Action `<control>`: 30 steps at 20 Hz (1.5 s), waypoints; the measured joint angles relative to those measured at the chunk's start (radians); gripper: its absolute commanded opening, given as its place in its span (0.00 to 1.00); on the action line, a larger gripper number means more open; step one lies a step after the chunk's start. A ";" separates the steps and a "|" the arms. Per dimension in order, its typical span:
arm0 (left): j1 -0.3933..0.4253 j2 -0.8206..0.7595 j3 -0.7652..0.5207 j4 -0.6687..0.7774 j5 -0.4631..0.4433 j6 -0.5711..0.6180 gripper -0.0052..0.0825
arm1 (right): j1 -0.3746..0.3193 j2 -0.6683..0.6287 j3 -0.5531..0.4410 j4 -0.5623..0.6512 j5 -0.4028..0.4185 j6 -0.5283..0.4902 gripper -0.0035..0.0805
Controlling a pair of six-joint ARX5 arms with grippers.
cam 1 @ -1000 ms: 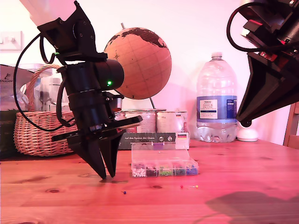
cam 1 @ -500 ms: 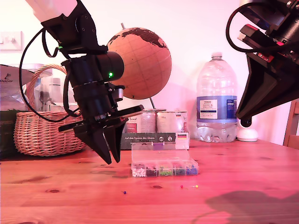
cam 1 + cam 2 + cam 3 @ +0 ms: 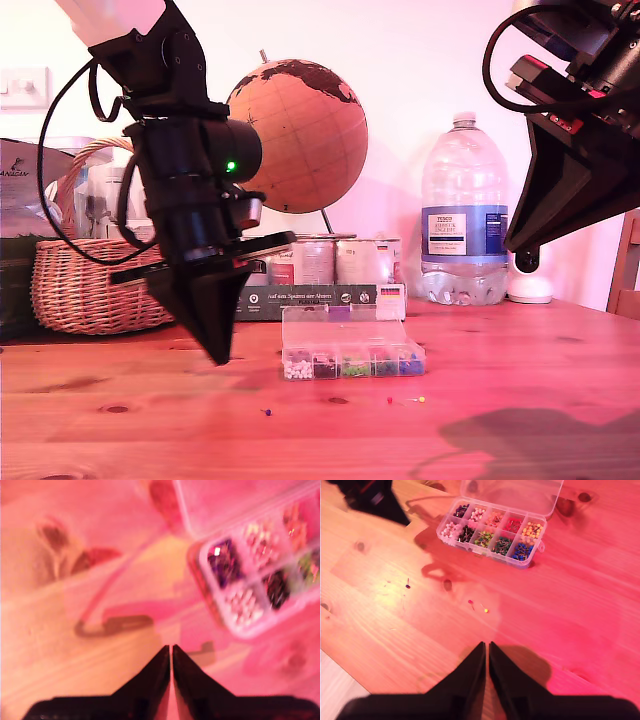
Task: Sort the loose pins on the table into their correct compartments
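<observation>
Three loose pins lie on the wooden table [image 3: 520, 380]: a blue-headed pin [image 3: 267, 411] [image 3: 408, 585], a red-headed pin [image 3: 389, 400] [image 3: 470, 601] and a yellow-headed pin [image 3: 421, 399] [image 3: 486, 611]. Behind them sits the clear compartment box [image 3: 350, 360] [image 3: 492, 532] [image 3: 260, 575], lid open, holding colour-sorted pins. My first gripper [image 3: 220, 357] [image 3: 171, 650] hangs shut just above the table, beside the box's end on the exterior view's left; nothing shows between its jaws. My second gripper [image 3: 514, 245] [image 3: 487, 647] is shut, high at the exterior view's right, above and apart from the pins.
A wicker basket [image 3: 90, 290], a globe [image 3: 300, 135], tins [image 3: 330, 262], a dark cardboard tray [image 3: 320, 297] and a large water bottle [image 3: 463, 215] line the table's back edge. Dark knots [image 3: 112, 408] mark the planks.
My first gripper's jaws stood apart earlier and are now together. It lifted off the table, then shifted slightly toward the exterior view's left. The pins, box and second gripper have not moved.
</observation>
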 measured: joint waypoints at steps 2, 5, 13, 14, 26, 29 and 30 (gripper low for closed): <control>-0.013 0.000 0.000 -0.024 -0.001 0.012 0.03 | 0.000 0.000 0.000 0.000 0.000 0.000 0.03; -0.053 -0.018 0.000 -0.020 -0.001 0.020 0.03 | 0.000 0.000 0.000 0.000 0.001 0.000 0.03; -0.163 -0.286 0.000 -0.037 0.051 0.424 0.03 | -0.001 0.000 0.000 0.002 0.002 0.000 0.03; -0.172 -0.308 0.000 -0.061 0.101 0.519 0.03 | -0.001 0.000 0.000 0.005 0.002 0.000 0.03; -0.235 -0.345 0.001 -0.233 0.000 1.308 0.03 | -0.001 0.000 0.000 0.008 -0.002 0.000 0.03; -0.248 -0.344 0.001 -0.270 -0.071 1.413 0.04 | -0.001 0.000 0.000 0.008 -0.002 0.000 0.03; -0.253 -0.342 0.001 -0.279 -0.071 1.436 0.04 | -0.001 0.000 0.000 0.008 -0.002 0.000 0.03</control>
